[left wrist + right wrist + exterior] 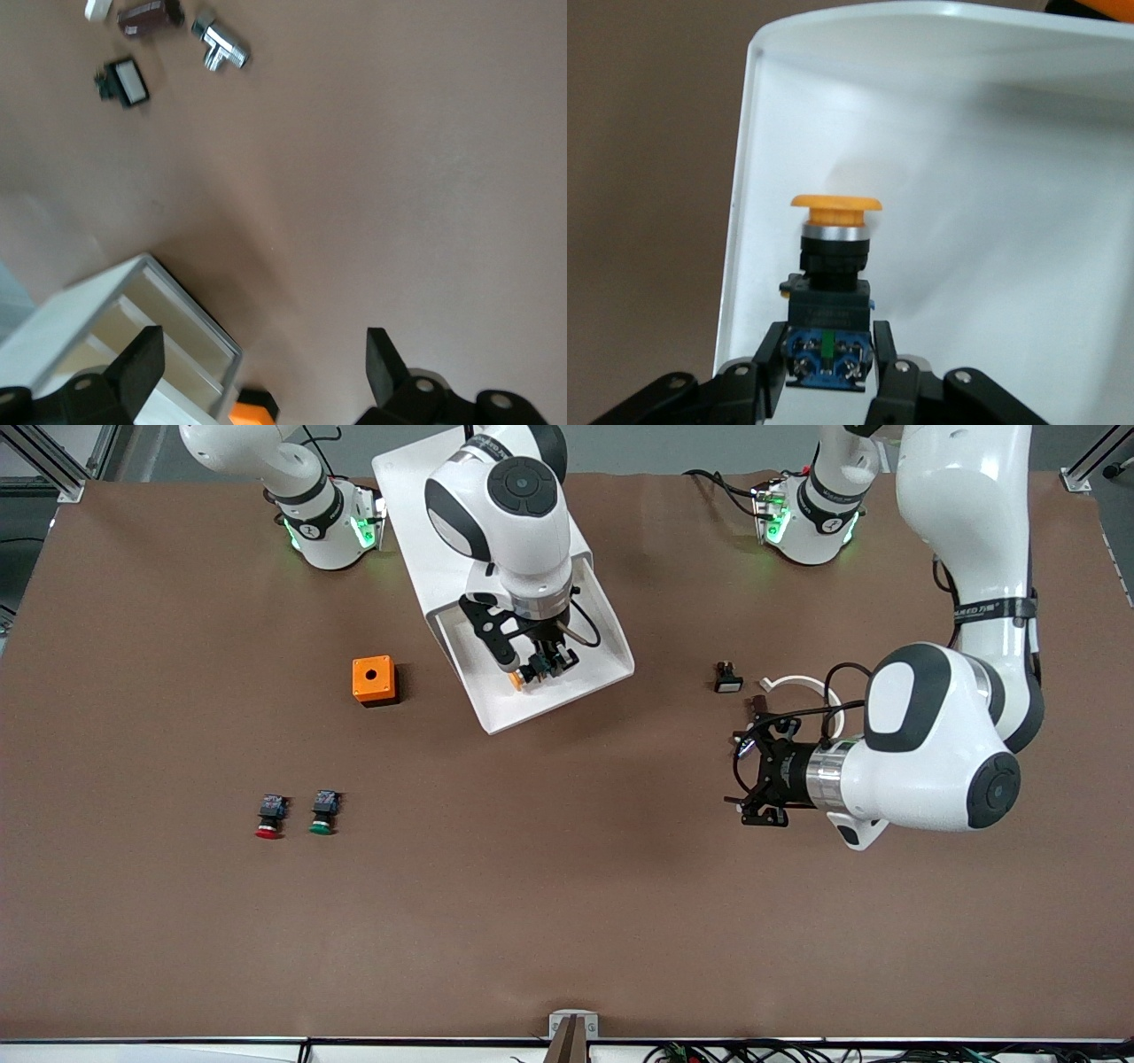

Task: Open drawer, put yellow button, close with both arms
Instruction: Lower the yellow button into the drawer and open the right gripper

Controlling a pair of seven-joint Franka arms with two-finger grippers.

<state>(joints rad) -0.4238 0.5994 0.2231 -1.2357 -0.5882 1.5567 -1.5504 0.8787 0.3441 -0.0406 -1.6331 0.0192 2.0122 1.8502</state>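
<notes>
The top drawer stands pulled out of the white cabinet, toward the front camera. My right gripper reaches down into it. Its fingers sit against both sides of the blue base of the yellow button, whose yellow-orange cap points away from the gripper over the drawer's white floor. In the front view the yellow button shows just inside the drawer's front lip. My left gripper waits above the table toward the left arm's end, wide open with nothing in it.
An orange box sits beside the drawer toward the right arm's end. A red-capped button and a green-capped button lie nearer the front camera. A small white-faced switch and a white curved piece lie near the left gripper.
</notes>
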